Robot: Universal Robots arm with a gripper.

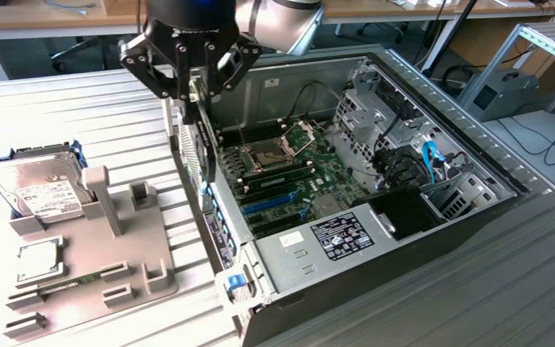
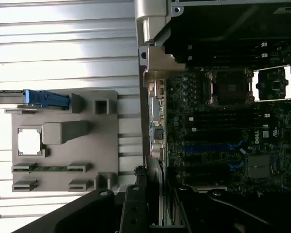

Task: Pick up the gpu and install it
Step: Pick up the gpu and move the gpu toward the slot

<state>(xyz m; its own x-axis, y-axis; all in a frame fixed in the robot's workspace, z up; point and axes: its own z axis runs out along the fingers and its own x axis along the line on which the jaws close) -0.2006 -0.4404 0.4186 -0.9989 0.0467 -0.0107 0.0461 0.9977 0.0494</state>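
Gripper: the gripper [image 1: 193, 92] hangs over the rear wall of the open computer case [image 1: 287, 79], on the side that faces the grey fixture [image 1: 113, 253]
Fingers: drawn in narrow, and as far as I can judge they pinch the top edge of a thin dark card that hangs straight down from them
Gpu: the gpu [image 1: 199, 148] is in the air under the fingertips, edge-on in the exterior view, its pale perforated bracket just beside the case wall; in the wrist view it shows as a thin strip [image 2: 155, 189] running out from the gripper [image 2: 136, 213] along the edge of the case
Pick-up: done, by my reading, since the card is off the fixture and the fixture's upright posts [image 1: 99, 199] stand bare
Install: not done; the card is above the case's rim, apart from the motherboard [image 1: 302, 177], and the blue expansion slots [image 1: 268, 206] lie open with nothing in them
Slots from the wrist: the same blue slots [image 2: 208, 145] sit near the card's line but to one side of it, so the card is not yet over them
Untouched parts: the hard drive [image 1: 41, 191] with its white label, the square processor [image 1: 38, 262] and the green memory stick [image 1: 75, 280] lie in their fixture pockets
Progress: roughly halfway, grasp made and seating left
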